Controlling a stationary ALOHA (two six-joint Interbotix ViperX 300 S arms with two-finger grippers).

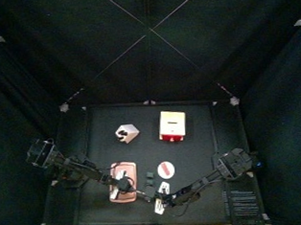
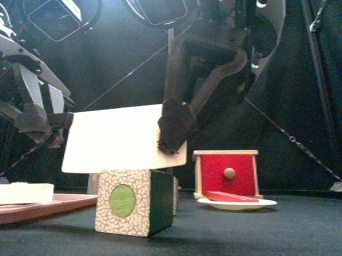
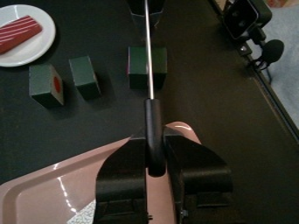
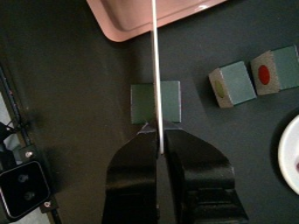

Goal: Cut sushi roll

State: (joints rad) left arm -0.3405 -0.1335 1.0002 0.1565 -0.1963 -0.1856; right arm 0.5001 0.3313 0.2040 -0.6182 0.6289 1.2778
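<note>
Knife [image 2: 120, 140] level, edge down: handle clamped in the left gripper [image 3: 149, 150], far end of the blade pinched by the right gripper [image 4: 156, 140]. Sushi roll [image 2: 134, 202] directly at six o'clock of the blade, touching or just below it. Apparently lined up for the slice; next, press both ends down evenly, keeping the roll from tipping toward the red box [image 2: 225, 172] at four o'clock.

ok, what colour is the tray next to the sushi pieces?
Pink. The tray shows in the right wrist view, a pale pink rim against the black table.
</note>
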